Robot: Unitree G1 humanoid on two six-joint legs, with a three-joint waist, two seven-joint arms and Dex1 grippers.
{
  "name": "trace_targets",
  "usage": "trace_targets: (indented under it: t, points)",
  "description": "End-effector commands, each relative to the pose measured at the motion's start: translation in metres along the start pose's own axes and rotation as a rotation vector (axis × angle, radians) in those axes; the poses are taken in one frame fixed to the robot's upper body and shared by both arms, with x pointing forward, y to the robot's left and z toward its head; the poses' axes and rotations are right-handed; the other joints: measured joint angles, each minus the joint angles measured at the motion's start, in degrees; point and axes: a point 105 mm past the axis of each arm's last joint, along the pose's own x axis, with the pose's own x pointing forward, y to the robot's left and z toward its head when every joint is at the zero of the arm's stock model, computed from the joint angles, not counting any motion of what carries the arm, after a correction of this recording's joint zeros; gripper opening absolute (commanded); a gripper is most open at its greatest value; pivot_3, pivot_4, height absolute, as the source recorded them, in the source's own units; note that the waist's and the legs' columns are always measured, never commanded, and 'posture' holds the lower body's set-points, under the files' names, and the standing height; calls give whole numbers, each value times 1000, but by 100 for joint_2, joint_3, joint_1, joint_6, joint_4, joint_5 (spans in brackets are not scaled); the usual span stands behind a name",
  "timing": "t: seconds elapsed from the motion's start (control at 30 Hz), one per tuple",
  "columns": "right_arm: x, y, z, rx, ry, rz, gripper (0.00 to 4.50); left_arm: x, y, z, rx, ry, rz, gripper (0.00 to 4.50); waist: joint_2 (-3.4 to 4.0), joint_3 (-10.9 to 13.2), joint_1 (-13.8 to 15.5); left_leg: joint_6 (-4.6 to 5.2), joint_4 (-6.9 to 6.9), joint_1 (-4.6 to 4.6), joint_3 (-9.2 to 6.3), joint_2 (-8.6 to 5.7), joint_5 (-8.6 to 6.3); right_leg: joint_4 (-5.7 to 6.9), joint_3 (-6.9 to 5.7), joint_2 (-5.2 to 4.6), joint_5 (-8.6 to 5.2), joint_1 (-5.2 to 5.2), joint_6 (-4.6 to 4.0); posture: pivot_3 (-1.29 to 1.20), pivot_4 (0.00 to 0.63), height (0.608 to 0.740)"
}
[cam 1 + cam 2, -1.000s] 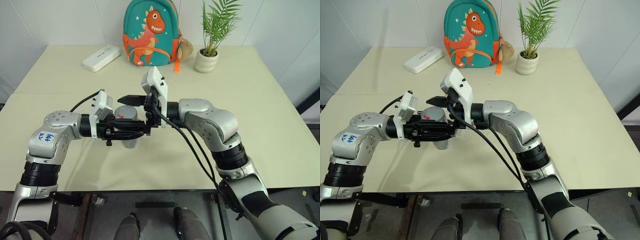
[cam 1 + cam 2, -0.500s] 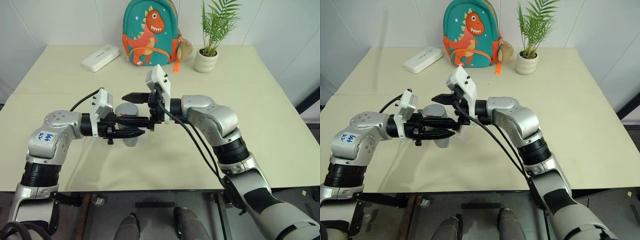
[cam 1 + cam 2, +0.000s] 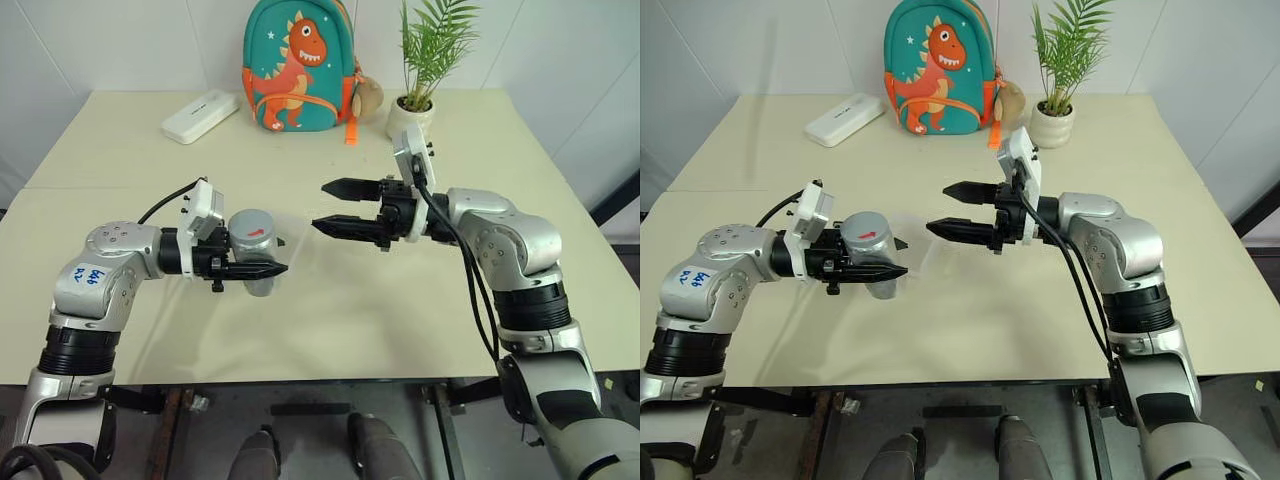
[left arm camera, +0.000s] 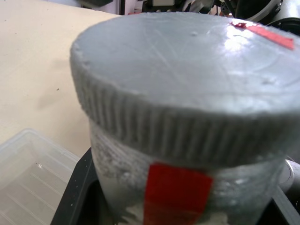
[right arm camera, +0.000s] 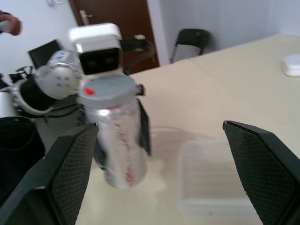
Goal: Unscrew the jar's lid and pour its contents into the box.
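Note:
My left gripper is shut on the jar, a silvery-grey cylinder with a red stripe, and holds it upright well above the table. The grey ribbed lid sits on the jar's mouth, with a strip of red tape on top. The contents are hidden inside. My right gripper hangs open and empty a short way to the right of the jar, pointing at it. The clear box lies on the table beside the jar, between the two grippers; one corner of the box shows below the jar.
At the table's back stand a white oblong case, a teal dinosaur backpack and a potted plant. The table's front edge runs close under both arms.
My right gripper has pulled away from the jar to the right, still open and empty. The left gripper and the jar, lid on, have stayed in place.

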Motion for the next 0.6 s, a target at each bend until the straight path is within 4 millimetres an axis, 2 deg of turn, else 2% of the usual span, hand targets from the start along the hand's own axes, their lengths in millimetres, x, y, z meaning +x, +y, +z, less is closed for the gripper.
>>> trace_targets:
  t: [0.03, 0.17, 0.27, 0.4, 0.6]
  points:
    - [15, 20, 21, -50, -62, 78, 4476, -7, 1, 8, 37, -11, 10, 1986, 0, 0, 1, 0, 1, 0, 0, 0, 0, 0, 0, 0, 0, 0, 0, 0, 150, 740]
    - [40, 40, 21, -46, -79, 139, 4476, -7, 1, 8, 36, -7, 10, 1986, 0, 0, 4, 0, 0, 0, -1, 2, 0, 4, 2, 2, 0, -1, -1, 0, 150, 740]
    - [56, 46, 19, -47, -77, 151, 4476, -6, 1, 8, 35, -5, 8, 1986, 0, 0, 20, -1, 1, -2, -1, 3, 0, 2, 2, 3, 0, 0, -1, 0, 150, 740]
    - [73, 42, 16, -49, -64, 124, 4476, -4, 1, 9, 33, -6, 3, 1986, 0, 0, 19, -1, 2, -1, -1, 3, 0, 3, 2, 3, 0, 0, -1, 0, 150, 740]
    - [85, 28, 8, -79, -32, 67, 4476, -2, 0, 10, 32, -11, -4, 1986, 0, 0, 19, -1, 1, -2, -1, 3, 0, 1, 2, 3, -1, 0, -2, 0, 150, 740]
